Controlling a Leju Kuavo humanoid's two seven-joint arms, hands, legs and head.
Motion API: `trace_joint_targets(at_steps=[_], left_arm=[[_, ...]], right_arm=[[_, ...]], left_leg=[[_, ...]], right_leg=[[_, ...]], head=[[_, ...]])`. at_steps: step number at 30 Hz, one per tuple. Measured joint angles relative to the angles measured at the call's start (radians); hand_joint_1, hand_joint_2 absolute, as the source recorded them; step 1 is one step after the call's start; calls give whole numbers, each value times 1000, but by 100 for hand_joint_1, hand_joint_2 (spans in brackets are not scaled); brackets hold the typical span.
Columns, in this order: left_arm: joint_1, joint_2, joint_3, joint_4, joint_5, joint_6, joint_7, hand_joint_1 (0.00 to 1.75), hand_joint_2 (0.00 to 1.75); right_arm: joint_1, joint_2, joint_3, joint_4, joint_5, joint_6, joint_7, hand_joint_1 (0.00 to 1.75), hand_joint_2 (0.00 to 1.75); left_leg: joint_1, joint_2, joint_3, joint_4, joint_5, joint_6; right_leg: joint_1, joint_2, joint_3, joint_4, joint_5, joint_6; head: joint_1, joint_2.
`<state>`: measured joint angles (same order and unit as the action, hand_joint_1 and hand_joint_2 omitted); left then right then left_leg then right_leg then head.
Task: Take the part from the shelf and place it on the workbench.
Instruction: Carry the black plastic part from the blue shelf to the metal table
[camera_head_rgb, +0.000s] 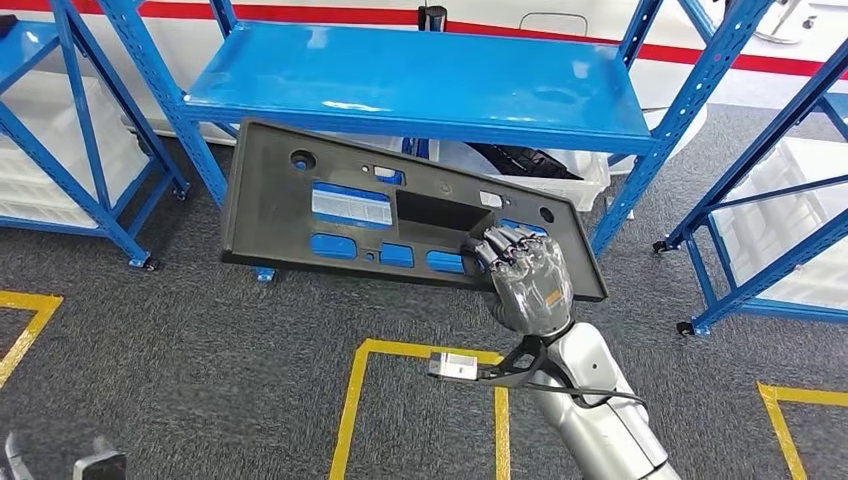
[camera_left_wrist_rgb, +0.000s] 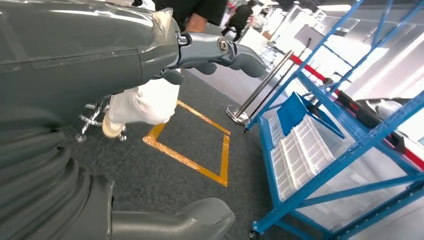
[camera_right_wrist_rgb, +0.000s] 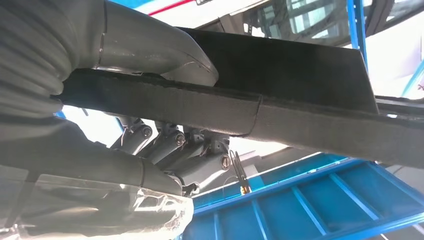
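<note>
The part is a wide, flat dark grey panel (camera_head_rgb: 300, 205) with several cut-outs. It hangs tilted in the air just in front of the blue shelf board (camera_head_rgb: 420, 80), clear of it. My right hand (camera_head_rgb: 525, 275) grips the panel's lower right edge, fingers on top. In the right wrist view the thumb (camera_right_wrist_rgb: 165, 47) presses one face of the panel's edge (camera_right_wrist_rgb: 310, 120) and the darker fingers (camera_right_wrist_rgb: 175, 145) clamp the other. My left hand (camera_left_wrist_rgb: 215, 50) hangs low at my side, its thumb apart from the fingers, holding nothing.
Blue shelving racks (camera_head_rgb: 740, 200) stand left, centre and right, with white bins (camera_head_rgb: 570, 175) under the shelves. Yellow floor markings (camera_head_rgb: 365, 400) lie on the grey carpet. A person's legs (camera_left_wrist_rgb: 145, 102) and a stanchion (camera_left_wrist_rgb: 240, 112) appear in the left wrist view.
</note>
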<state>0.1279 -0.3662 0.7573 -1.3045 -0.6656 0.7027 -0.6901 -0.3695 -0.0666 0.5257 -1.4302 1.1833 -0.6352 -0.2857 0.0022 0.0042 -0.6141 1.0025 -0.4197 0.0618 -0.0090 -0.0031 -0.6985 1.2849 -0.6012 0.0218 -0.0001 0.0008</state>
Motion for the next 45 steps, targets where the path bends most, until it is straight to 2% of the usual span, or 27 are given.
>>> trace_joint_targets(at_steps=[1,3,5,7,9,10,12,14,15,16,18,20,22,25,26,28,30,31,32,34,36,37,38,40,42,44,45], left_arm=[[4,0,1,1,-27,0,0,0,175],[20,0,-2,1,-56,0,0,0,175],[40,-1,-6,1,-71,0,0,0,175],[53,-2,-5,1,-101,1,0,0,175],[61,-1,-3,1,-111,1,0,0,175],[65,-1,-3,0,-113,1,0,0,175],[72,0,-1,0,-116,1,0,0,175],[75,0,-1,0,-108,1,0,0,175],[75,1,-2,0,-94,1,0,0,175],[74,1,-4,0,-79,1,0,0,175],[73,1,-8,0,-61,1,0,0,175],[73,2,-9,-1,-64,1,0,0,175],[71,2,-7,-3,-88,1,0,0,175],[68,2,4,-3,-123,1,0,0,175],[68,2,5,-3,-124,1,0,0,175],[67,2,9,-4,-131,1,0,0,175],[67,2,14,-4,-143,1,0,0,175],[66,2,16,-4,-149,1,0,0,175],[66,2,19,-4,-154,1,0,0,175],[66,2,24,-4,-159,1,0,0,175],[65,2,28,-4,-163,1,0,0,175],[65,2,30,-4,-164,1,0,0,175],[65,3,33,-4,-163,1,0,0,175],[64,3,37,-4,-150,1,0,0,175],[65,3,41,-4,-145,1,0,0,175],[66,3,42,-4,-142,1,0,0,175],[65,4,42,-4,-142,1,0,0,175]], right_arm=[[6,0,-5,0,8,0,2,175,175],[17,0,-19,-3,14,0,0,175,175],[22,0,-31,-8,8,0,-7,175,175],[23,0,-39,-13,5,0,-12,175,175],[25,0,-45,-15,4,0,-14,175,175],[26,1,-46,-15,4,0,-15,175,175],[28,3,-47,-16,4,0,-16,175,175],[29,4,-47,-16,4,0,-16,175,175],[29,5,-47,-16,5,0,-17,175,175],[30,6,-47,-16,6,0,-17,175,175],[30,8,-47,-16,6,0,-18,175,175],[29,9,-47,-17,6,0,-18,175,175],[28,10,-47,-18,5,0,-17,175,175],[33,10,-47,-19,7,0,-19,175,175],[35,10,-48,-19,7,0,-20,175,175],[38,10,-48,-20,9,0,-22,175,175],[41,10,-48,-20,10,0,-21,175,175],[43,10,-48,-20,11,0,-19,175,175],[44,9,-47,-20,12,0,-17,175,175],[45,10,-47,-21,13,0,-13,175,175],[44,10,-47,-26,13,0,-10,175,175],[44,10,-47,-30,13,0,-9,175,175],[45,10,-48,-34,13,0,-8,175,175],[47,10,-48,-38,12,0,-8,175,175],[49,10,-48,-40,12,0,-8,175,175],[51,11,-48,-41,12,0,-8,175,175],[52,11,-48,-42,12,0,-8,175,175]], left_leg=[[-2,0,-13,1,11,0],[-4,0,-36,1,30,-4],[-6,1,-51,3,48,-11],[-8,4,-58,1,67,-21],[-7,5,-62,-2,81,-33],[-4,3,-67,6,68,-41],[2,-3,-92,78,-17,-56],[8,-5,-123,212,-120,-72],[12,-6,-131,270,-142,-79],[17,-6,-125,301,-141,-84],[27,-5,-62,258,-98,-91],[33,-6,45,121,-75,-96],[30,-10,103,28,-86,-90],[20,-10,90,6,-79,-57],[18,-8,80,4,-69,-42],[14,-4,57,1,-46,-19],[10,-3,26,2,-23,-11],[8,-2,11,2,-12,-11],[7,-2,-5,3,1,-12],[5,-2,-34,5,24,-17],[3,-2,-51,6,45,-26],[2,-2,-54,5,55,-31],[2,-1,-56,3,64,-37],[4,-3,-59,1,74,-48],[7,-6,-76,41,21,-59],[11,-7,-108,156,-83,-67],[12,-7,-121,224,-119,-72]], right_leg=[[0,0,12,16,0,6],[2,0,92,-64,33,17],[9,0,205,-220,52,11],[17,0,258,-311,49,0],[11,-1,250,-324,60,-10],[6,-2,244,-325,70,-18],[-6,-5,228,-328,95,-34],[-4,-7,205,-327,119,-39],[-4,-7,192,-326,130,-37],[-5,-7,178,-325,140,-34],[-8,-7,154,-318,156,-25],[-9,-7,134,-303,165,-16],[-5,-8,116,-290,174,-2],[-4,-6,93,-281,186,26],[-5,-5,81,-264,170,27],[-9,-3,43,-171,92,15],[-8,-2,12,-44,21,9],[-8,-1,11,-5,13,14],[-7,-1,27,3,24,22],[-5,0,108,-79,68,34],[1,0,217,-230,68,26],[5,1,248,-283,57,18],[9,2,262,-313,49,10],[5,2,250,-318,60,-6],[-3,-1,236,-318,80,-27],[-4,-4,218,-317,102,-41],[-2,-5,207,-315,113,-41]], head=[[0,0],[0,0],[1,0],[0,0],[-2,0],[-3,0],[-6,0],[-8,0],[-8,0],[-8,0],[-8,0],[-9,0],[-9,0],[-9,0],[-8,0],[-6,0],[-2,0],[-2,0],[-1,0],[-1,0],[-2,0],[-3,0],[-4,0],[-5,0],[-7,0],[-10,0],[-10,0]])
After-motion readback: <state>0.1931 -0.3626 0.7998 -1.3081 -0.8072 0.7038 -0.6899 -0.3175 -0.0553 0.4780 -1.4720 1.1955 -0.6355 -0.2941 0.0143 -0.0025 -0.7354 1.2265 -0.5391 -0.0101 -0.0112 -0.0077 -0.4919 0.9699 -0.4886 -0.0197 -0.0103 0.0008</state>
